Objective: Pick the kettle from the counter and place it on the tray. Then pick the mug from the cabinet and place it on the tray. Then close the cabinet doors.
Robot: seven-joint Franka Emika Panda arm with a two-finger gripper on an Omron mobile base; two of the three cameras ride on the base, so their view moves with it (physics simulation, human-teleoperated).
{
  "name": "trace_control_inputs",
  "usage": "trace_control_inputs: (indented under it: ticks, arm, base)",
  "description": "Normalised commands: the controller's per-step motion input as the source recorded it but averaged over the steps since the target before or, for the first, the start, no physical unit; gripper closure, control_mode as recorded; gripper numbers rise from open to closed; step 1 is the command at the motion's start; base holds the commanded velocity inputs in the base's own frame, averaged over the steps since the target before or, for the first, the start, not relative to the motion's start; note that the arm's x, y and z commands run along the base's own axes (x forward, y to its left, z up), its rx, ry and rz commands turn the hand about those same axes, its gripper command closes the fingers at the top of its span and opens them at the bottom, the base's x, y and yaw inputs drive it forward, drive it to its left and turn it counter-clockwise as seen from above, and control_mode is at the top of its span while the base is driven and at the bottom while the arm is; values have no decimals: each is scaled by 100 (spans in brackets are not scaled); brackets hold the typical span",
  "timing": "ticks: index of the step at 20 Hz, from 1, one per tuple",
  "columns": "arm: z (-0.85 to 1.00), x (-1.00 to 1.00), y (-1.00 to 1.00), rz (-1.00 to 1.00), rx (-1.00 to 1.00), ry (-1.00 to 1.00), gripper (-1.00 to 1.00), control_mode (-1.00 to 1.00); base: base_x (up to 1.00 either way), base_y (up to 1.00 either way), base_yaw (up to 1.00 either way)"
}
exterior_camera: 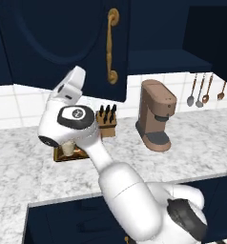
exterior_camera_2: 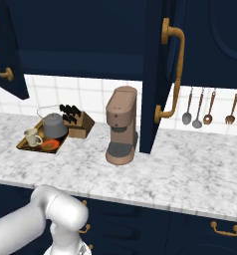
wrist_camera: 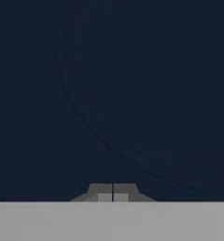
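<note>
Kettle (exterior_camera_2: pixel 55 125) and mug (exterior_camera_2: pixel 32 137) both sit on the tray (exterior_camera_2: pixel 37 145) at the far left of the counter (exterior_camera_2: pixel 180 169), so I judge door-closing to be the step in hand. The gripper (wrist_camera: pixel 113 194) is clenched on nothing, fingertips together and aimed at the arched panel of the left cabinet door (exterior_camera: pixel 58 38). The arm reaches up and forward; the next move calls for a steady push to swing that door shut, then the right door (exterior_camera_2: pixel 158 74), which stands wide open.

Stood on the marble counter (exterior_camera_2: pixel 190 174): tray (exterior_camera_2: pixel 26 145) far left, knife block (exterior_camera_2: pixel 78 123) touching its back corner, coffee machine (exterior_camera_2: pixel 121 124) well apart to the right.
</note>
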Motion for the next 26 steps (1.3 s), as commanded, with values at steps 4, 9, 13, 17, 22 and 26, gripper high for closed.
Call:
trace_control_inputs:
  ticks: [4,9,13,17,22,26]
  arm:
    - [7,92,-47,19,1,27,100,-100]
    - [26,91,-51,16,0,34,100,-100]
    - [17,98,-51,15,0,40,100,-100]
    - [4,76,-49,14,0,31,100,-100]
    - [-16,64,-44,13,6,16,100,-100]
    - [-26,19,-46,7,2,6,100,-100]
  base:
    - [0,0,0]
    - [0,0,0]
    - [0,0,0]
    - [0,0,0]
    - [0,0,0]
    - [0,0,0]
